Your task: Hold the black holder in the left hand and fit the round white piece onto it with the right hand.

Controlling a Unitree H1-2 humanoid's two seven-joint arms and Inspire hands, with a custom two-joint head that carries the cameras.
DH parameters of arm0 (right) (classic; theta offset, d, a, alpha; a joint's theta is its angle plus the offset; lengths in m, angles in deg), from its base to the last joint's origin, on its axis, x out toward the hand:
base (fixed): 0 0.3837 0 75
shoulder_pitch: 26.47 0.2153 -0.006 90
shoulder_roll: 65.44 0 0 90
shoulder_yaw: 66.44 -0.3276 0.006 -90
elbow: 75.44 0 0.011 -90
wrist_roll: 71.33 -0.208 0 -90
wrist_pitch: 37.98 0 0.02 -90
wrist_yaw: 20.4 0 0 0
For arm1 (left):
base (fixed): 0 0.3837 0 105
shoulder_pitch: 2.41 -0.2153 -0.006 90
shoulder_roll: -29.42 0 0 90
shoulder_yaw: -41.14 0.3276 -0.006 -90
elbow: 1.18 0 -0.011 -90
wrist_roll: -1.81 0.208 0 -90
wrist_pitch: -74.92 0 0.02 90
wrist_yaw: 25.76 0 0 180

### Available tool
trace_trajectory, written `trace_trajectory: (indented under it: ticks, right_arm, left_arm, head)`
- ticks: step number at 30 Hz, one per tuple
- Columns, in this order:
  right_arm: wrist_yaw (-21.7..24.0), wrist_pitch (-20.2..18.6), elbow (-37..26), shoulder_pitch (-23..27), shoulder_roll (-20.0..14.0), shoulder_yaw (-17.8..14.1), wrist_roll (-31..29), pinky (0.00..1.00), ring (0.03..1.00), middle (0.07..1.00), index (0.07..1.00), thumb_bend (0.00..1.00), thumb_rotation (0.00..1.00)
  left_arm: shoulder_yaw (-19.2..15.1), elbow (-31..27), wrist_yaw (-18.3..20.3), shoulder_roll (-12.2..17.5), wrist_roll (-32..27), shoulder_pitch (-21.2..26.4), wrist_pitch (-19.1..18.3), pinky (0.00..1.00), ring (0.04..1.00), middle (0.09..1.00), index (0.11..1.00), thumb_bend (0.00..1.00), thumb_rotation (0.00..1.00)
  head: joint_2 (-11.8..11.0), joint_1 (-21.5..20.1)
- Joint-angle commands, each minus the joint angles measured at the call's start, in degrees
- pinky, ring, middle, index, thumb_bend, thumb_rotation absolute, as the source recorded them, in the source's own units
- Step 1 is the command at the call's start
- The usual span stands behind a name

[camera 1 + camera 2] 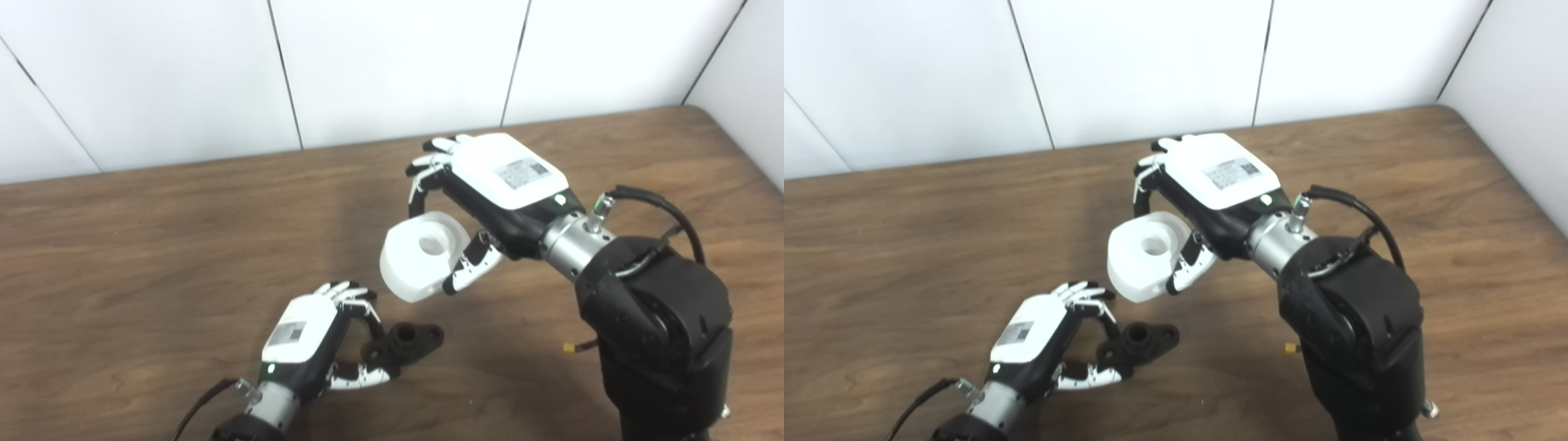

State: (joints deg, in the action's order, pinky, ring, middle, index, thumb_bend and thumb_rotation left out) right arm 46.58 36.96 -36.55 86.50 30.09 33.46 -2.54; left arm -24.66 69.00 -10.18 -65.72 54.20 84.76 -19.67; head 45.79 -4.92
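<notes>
white round piece gripped aloft in right hand, just far-right of black holder pinched by left hand near table: lower slowly, bore centred over holder's hub.

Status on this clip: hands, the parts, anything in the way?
Left hand shut on black holder, low at the table. Right hand shut on round white piece, held above the holder, not yet fitted. Nothing between them.

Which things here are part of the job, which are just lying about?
Job:
- round white plastic piece, held in right hand
- black flanged holder, gripped by left hand

Lying about:
- nothing; the small yellow connector is part of the right arm's wiring
</notes>
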Motion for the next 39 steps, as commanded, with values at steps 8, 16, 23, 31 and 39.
trace_trajectory:
  ticks: [8,16,23,31,39]
  right_arm:
    - [4.37,1.84,-0.61,1.59,-0.48,0.93,-0.87,0.96,0.944,0.833,0.484,0.52,0.15]
    - [4.57,1.99,0.83,1.61,-1.61,2.7,-1.92,0.96,0.937,0.828,0.484,0.52,0.15]
    - [4.93,1.78,1.46,1.36,-2.25,4.14,-1.84,0.95,0.93,0.829,0.484,0.52,0.15]
    - [4.34,2.09,1.87,0.98,-2.75,5.18,-2.01,0.92,0.92,0.833,0.484,0.52,0.15]
    - [5.05,1.72,1.62,1.03,-3.04,5.9,-1.69,0.94,0.927,0.84,0.484,0.52,0.15]
  left_arm:
    - [0.1,-0.64,0.16,-0.38,-0.44,1.3,0.55,0.92,0.891,0.813,0.487,0.52,0.06]
    - [-0.08,-1.27,1.74,-0.77,-0.2,2.12,-0.85,0.92,0.893,0.817,0.488,0.52,0.06]
    - [-0.3,-1.06,1.57,-0.64,-0.17,2.55,-0.45,0.9,0.888,0.812,0.487,0.52,0.06]
    - [-0.59,-0.92,1.57,-0.67,-0.52,2.89,-0.33,0.9,0.885,0.81,0.487,0.52,0.06]
    - [-0.74,-0.86,1.56,-0.83,-0.83,2.91,-0.37,0.91,0.884,0.81,0.487,0.52,0.06]
  head:
    - [2.78,-1.1]
    - [4.71,-1.04]
    - [6.12,-1.57]
    - [6.57,-1.71]
    - [6.7,-1.77]
